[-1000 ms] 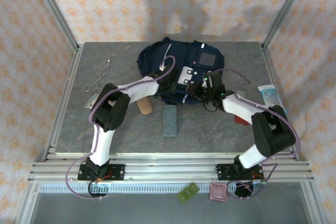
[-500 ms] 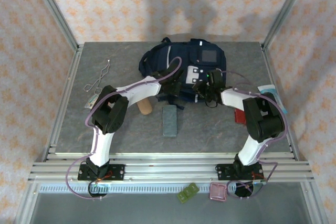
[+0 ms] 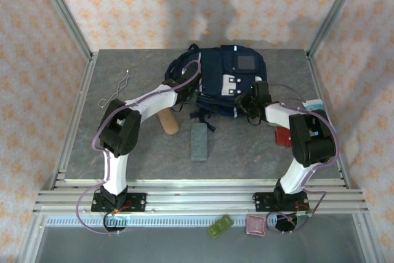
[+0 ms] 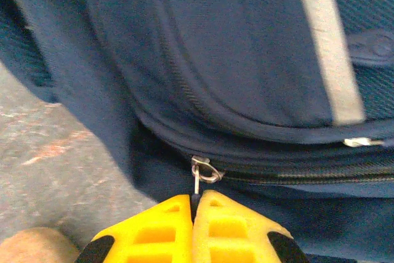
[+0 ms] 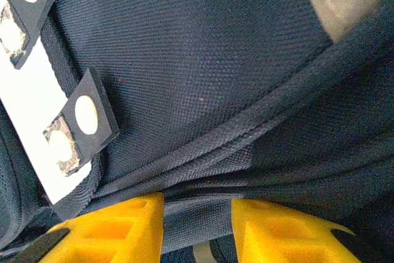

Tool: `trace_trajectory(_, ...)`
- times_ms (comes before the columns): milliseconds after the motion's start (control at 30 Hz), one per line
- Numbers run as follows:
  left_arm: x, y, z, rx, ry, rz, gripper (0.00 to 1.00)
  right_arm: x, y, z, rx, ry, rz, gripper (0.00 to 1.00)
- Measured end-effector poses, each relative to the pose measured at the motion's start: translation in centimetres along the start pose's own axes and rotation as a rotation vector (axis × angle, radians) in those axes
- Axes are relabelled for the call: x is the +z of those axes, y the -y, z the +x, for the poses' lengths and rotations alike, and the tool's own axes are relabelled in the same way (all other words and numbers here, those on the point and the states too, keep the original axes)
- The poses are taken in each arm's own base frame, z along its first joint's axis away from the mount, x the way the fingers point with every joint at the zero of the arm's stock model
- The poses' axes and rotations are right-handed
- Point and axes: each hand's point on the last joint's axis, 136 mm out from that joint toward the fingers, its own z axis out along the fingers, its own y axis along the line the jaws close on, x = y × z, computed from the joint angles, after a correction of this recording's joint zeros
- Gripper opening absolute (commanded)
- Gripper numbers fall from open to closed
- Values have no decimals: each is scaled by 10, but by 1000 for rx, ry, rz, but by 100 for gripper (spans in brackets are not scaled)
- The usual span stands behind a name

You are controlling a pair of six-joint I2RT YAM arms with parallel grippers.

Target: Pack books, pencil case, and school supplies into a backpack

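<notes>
**Item 1.** Backpack [image 3: 215, 69]: navy fabric with white stripe trims and a grey square patch [image 3: 245, 64]. It lies at the far middle of the grey table [image 3: 246, 152], patch side up.

**Item 2.** Left gripper [image 3: 186, 93]: at the backpack's near-left edge. In the wrist view its yellow fingers [image 4: 154, 229] are pressed together, clenched on the metal zipper pull [image 4: 198, 173]. The pull hangs from the backpack's dark zipper [image 4: 295, 173], which runs off to the pull's right.

**Item 3.** Right gripper [image 3: 251, 101]: at the backpack's near-right edge. In the wrist view its fingers [image 5: 117, 232] stand partly apart. A ridged seam of the backpack's fabric fills the gap between them and is grasped there. A white panel [image 5: 37, 109] with dark square tabs lies to the left.

**Item 4.** Tan oblong case [image 3: 167, 122]: just off the backpack's near-left corner, not touching it.

**Item 5.** Grey-blue flat case [image 3: 199, 141]: nearward of the backpack's middle, apart from it.

**Item 6.** Red item [image 3: 282, 137]: near-right of the backpack, partly hidden by the right arm; its kind cannot be told.

**Item 7.** Pale blue-and-white packet [image 3: 315, 105]: right of the backpack, partly behind the right arm.

**Item 8.** Thin bent wire [image 3: 116, 93]: well left of the backpack.

**Item 9.** Green piece [image 3: 220, 226] and pink piece [image 3: 255, 226]: off the table, well nearward of the backpack, by the arm bases.
</notes>
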Motion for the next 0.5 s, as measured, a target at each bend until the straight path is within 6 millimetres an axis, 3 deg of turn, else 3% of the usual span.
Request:
trace_trajectory(133,-20,-1,-13,-1,40,27,0,0,1,-1,1,3,1,35)
trace_trajectory(267,-40,15,-18,25,70,79,0,-3,1,-10,-10,13,21,35)
trace_trajectory(400,-52,45,-13,68,73,151,0,-11,-2,-35,-42,62,71,38)
trace_trajectory(500,-63,70,-11,87,73,225,0,-19,-17,-51,-60,94,42,44)
